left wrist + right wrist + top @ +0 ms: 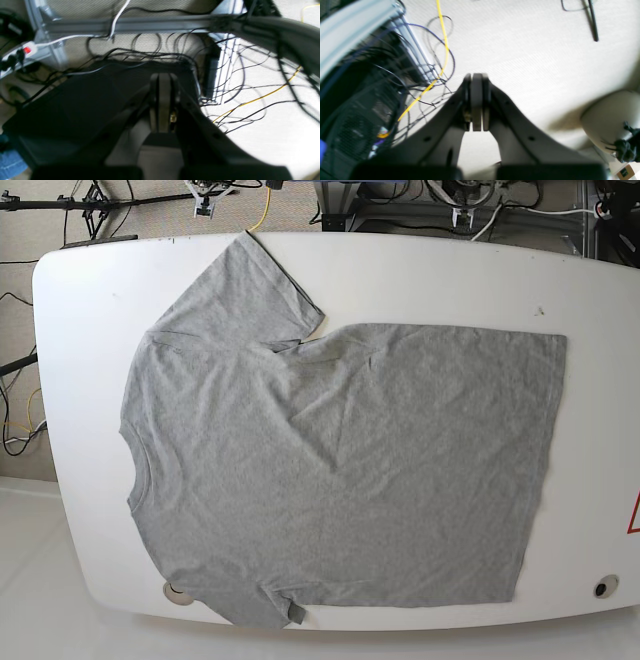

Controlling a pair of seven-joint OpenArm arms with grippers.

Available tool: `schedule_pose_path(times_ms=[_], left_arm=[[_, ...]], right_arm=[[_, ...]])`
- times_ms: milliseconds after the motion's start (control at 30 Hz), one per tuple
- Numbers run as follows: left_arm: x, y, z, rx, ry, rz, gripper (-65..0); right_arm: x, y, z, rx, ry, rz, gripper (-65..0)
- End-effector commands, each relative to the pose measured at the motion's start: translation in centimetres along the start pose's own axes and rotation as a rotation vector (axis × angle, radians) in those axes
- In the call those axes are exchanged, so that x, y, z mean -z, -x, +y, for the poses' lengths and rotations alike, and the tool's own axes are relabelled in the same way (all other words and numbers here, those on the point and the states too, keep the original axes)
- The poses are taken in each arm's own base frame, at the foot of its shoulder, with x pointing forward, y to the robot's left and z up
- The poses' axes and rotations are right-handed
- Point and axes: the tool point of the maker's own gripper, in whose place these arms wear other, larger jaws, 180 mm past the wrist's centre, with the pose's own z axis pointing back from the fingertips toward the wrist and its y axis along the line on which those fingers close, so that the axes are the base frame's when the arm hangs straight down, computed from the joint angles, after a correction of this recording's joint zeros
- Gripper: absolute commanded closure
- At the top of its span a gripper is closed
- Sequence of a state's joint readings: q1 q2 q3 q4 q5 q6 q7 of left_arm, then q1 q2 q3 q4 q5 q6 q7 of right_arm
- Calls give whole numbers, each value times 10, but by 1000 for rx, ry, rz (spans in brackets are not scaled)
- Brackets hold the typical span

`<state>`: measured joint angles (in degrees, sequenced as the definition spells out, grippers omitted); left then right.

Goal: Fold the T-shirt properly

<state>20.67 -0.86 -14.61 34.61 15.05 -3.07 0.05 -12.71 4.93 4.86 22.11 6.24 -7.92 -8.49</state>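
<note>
Grey T-shirt (340, 470) lies flat on table (600, 300), long axis left-right, collar left; left tool (163, 80) and right tool (476, 80) clenched empty, off-table, nearer arm indeterminate.

Base view straight down over the white table (420, 270), both wrist views facing cabled floor, yellow cable (262, 96) shared

Heather-grey T-shirt (340, 470) of soft, matt knitted cloth, lightly creased, on a smooth, faintly glossy white table (420, 275). Matt black plastic gripper fingers (163, 100) above pale textured carpet (532, 50) and a brushed aluminium frame rail (125, 25).
</note>
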Motion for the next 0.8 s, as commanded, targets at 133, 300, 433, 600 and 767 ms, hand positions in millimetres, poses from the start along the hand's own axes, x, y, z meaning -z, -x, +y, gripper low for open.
schedule_pose_path(times_ms=[133, 300, 433, 600, 767], left_arm=[[-11, 2, 17, -31, -19, -42, 0], [-20, -1, 26, -23, -29, -72, 0], [-23, -2, 27, -26, -25, -81, 0], [-28, -1, 28, -28, -7, -79, 0], [-33, 0, 28, -21, 6, -78, 0]], right_arm=[[-3, 8, -19, -1, 23, -31, 0], [-8, 10, -24, -15, 22, -58, 0], [-11, 8, -26, -16, 21, -77, 0], [-15, 3, -28, -21, 19, -105, 0], [-18, 0, -33, -24, 22, -123, 0]])
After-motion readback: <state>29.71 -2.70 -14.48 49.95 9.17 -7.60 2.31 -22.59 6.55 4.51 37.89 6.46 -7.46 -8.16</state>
